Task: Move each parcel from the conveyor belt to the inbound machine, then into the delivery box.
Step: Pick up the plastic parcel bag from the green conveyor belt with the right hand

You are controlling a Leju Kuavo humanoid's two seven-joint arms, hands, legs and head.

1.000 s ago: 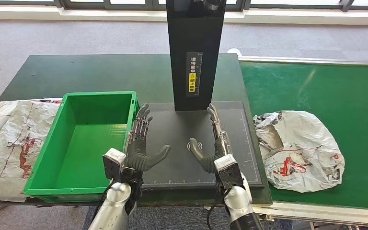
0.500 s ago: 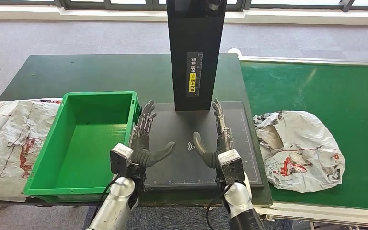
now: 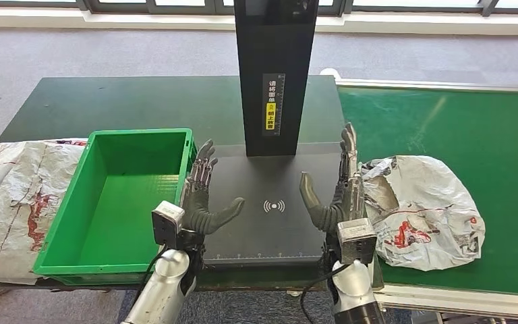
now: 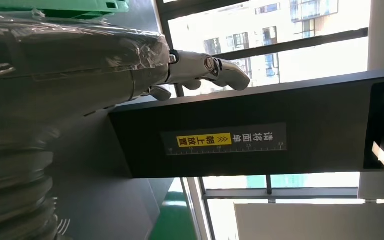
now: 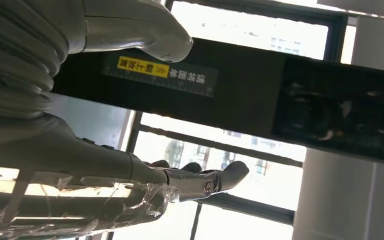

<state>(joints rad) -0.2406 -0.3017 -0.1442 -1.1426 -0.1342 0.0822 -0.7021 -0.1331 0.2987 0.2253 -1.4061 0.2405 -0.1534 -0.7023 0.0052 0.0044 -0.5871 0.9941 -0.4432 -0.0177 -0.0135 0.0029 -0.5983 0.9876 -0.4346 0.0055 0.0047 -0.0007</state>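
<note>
Parcel lay crumpled on the green conveyor belt, just beside my right hand, whose fingers were spread, holding nothing. My left hand hovered equally spread over the inbound machine, beside the green delivery box.

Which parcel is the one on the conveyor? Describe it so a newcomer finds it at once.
Find the bright green conveyor belt right of the black inbound machine. On its near edge lies a crumpled white plastic parcel with red print, beside the right hand. The other white parcel lies left of the green box.
</note>
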